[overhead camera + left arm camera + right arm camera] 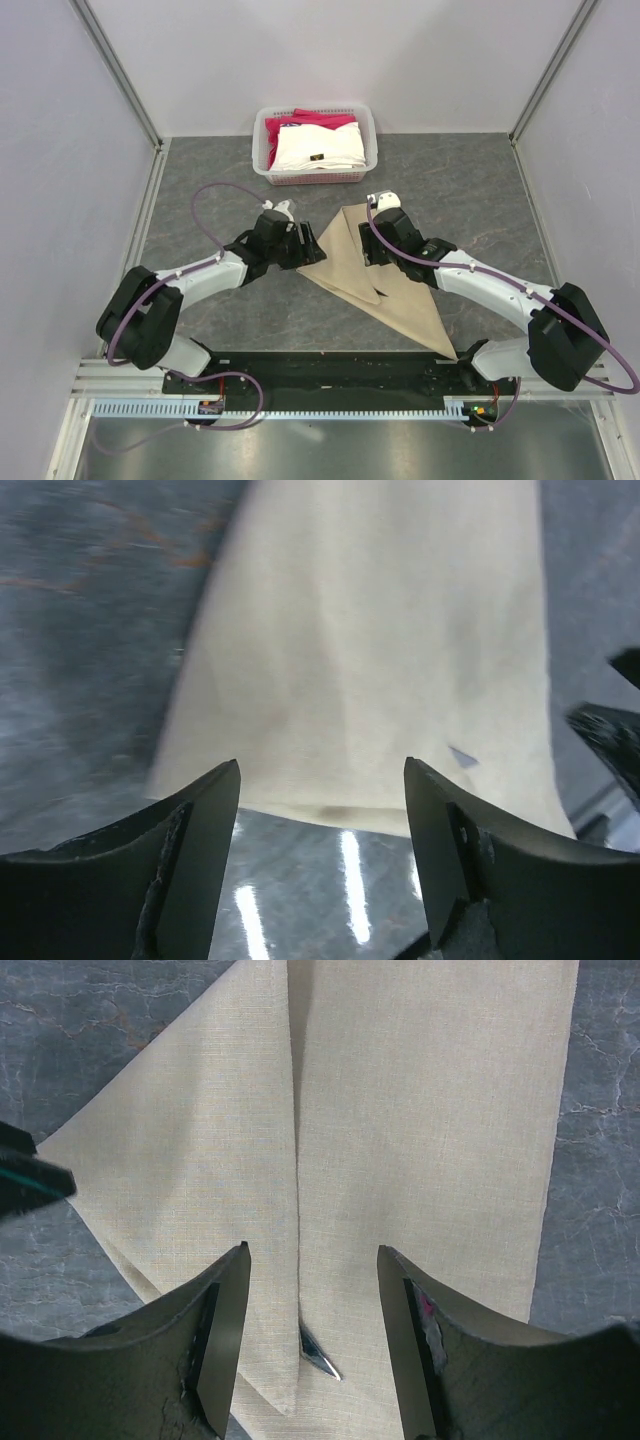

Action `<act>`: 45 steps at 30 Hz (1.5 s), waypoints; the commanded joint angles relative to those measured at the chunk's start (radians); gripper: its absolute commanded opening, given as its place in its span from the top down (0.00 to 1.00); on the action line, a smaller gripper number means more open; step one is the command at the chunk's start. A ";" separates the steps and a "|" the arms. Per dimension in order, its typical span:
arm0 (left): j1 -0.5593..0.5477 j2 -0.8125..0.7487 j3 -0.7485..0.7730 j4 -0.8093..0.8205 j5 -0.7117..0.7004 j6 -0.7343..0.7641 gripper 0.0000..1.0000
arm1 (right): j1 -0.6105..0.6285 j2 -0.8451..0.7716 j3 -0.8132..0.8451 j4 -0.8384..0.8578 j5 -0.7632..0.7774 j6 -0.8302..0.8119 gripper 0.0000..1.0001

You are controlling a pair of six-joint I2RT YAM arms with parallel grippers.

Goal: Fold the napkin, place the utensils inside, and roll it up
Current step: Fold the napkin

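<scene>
Your plain tan-beige cloth napkin (pixel 400 300) lay folded into a long wedge on the grey marbled tabletop (pixel 470 190), its tip at the near right. Your left gripper (pixel 310 243) sat at its left edge and your right gripper (pixel 372 252) over its far end. Behind them, a white plastic basket (pixel 315 178) held a white folded cloth (pixel 315 148) and a pink-red folded cloth (pixel 315 122)
</scene>
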 commanded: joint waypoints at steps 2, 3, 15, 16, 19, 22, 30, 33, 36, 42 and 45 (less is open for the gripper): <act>0.041 -0.008 -0.008 -0.077 -0.124 0.103 0.28 | -0.001 -0.012 0.030 -0.005 0.016 -0.001 0.38; 0.043 -0.005 -0.008 -0.076 -0.144 0.114 0.28 | -0.001 -0.011 0.032 -0.006 0.014 -0.001 0.38; 0.079 0.101 -0.017 -0.054 -0.130 0.111 0.37 | 0.001 -0.005 0.041 -0.014 0.002 -0.010 0.38; 0.082 0.102 -0.020 -0.043 -0.120 0.106 0.41 | 0.001 -0.006 0.041 -0.014 0.000 -0.010 0.38; 0.105 0.118 -0.037 0.003 -0.069 0.079 0.51 | 0.001 -0.009 0.039 -0.016 -0.001 -0.007 0.38; 0.119 0.127 -0.043 0.013 -0.034 0.062 0.59 | 0.001 -0.012 0.036 -0.019 0.000 -0.010 0.38; 0.119 0.127 -0.063 0.053 0.034 0.057 0.66 | 0.001 -0.006 0.033 -0.022 -0.001 -0.009 0.37; 0.119 0.142 -0.065 0.070 0.071 0.049 0.69 | 0.001 -0.008 0.033 -0.022 -0.003 -0.007 0.38; 0.119 0.147 -0.074 0.090 0.098 0.043 0.76 | -0.001 -0.012 0.032 -0.023 0.002 -0.009 0.38; 0.124 0.150 -0.078 0.099 0.111 0.046 0.98 | 0.001 -0.011 0.027 -0.028 0.003 -0.010 0.38; 0.145 0.145 -0.074 0.089 0.102 0.037 0.98 | 0.001 -0.008 0.029 -0.028 0.003 -0.015 0.37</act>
